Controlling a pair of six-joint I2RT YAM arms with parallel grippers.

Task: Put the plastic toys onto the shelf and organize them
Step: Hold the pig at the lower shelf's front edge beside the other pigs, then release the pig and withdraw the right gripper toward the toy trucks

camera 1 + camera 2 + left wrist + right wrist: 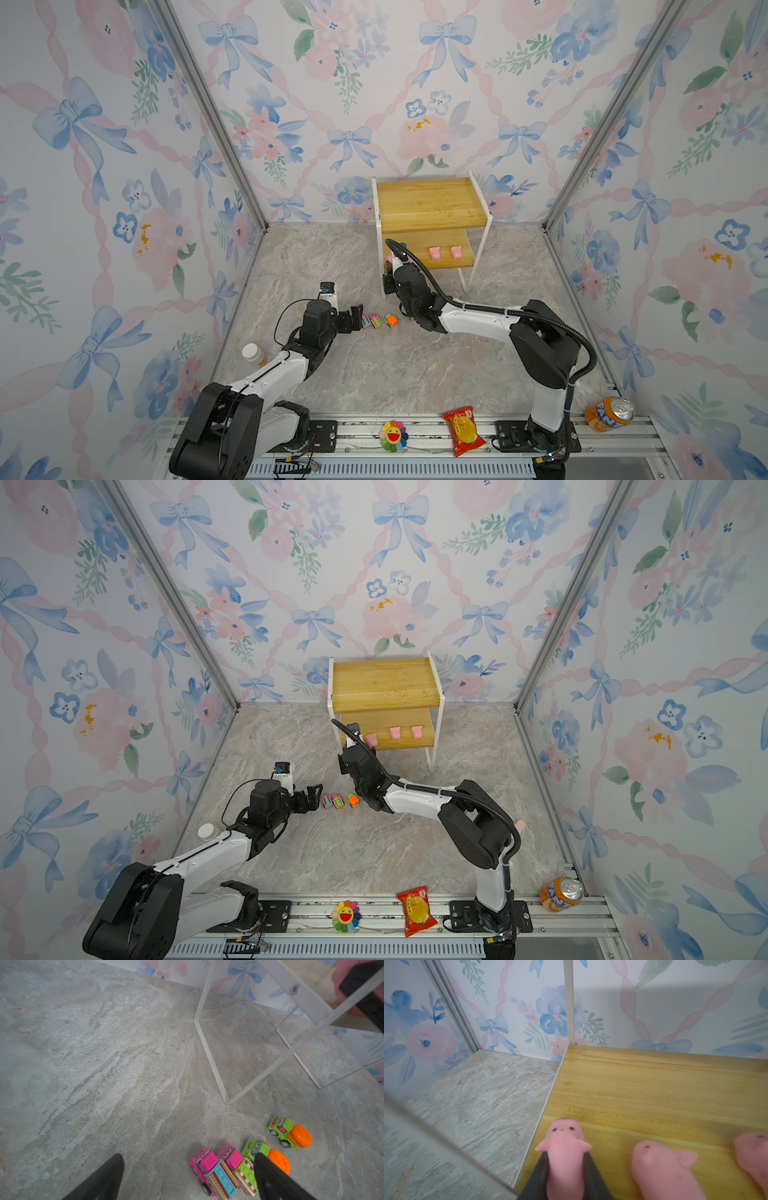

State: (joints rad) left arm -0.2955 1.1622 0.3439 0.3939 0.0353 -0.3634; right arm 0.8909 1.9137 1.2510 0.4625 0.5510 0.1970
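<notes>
My right fingers (541,1169) pinch a pink pig (563,1138) at the front-left corner of the shelf's (643,1088) lower board, beside three pigs (660,1167); my left fingers (268,1174) stand spread by four cars (234,1162).

A robot lab booth: floral-papered wall panels (83,166), aluminium frame posts (209,108), marble-look counter (374,374), slotted mounting rail (424,441).

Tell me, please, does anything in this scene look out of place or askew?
The red snack packet lies slanted across the grey metal rail at the front, beside a rainbow-petalled smiling flower; both sit off the marble tabletop. Nothing looks spilled.
</notes>
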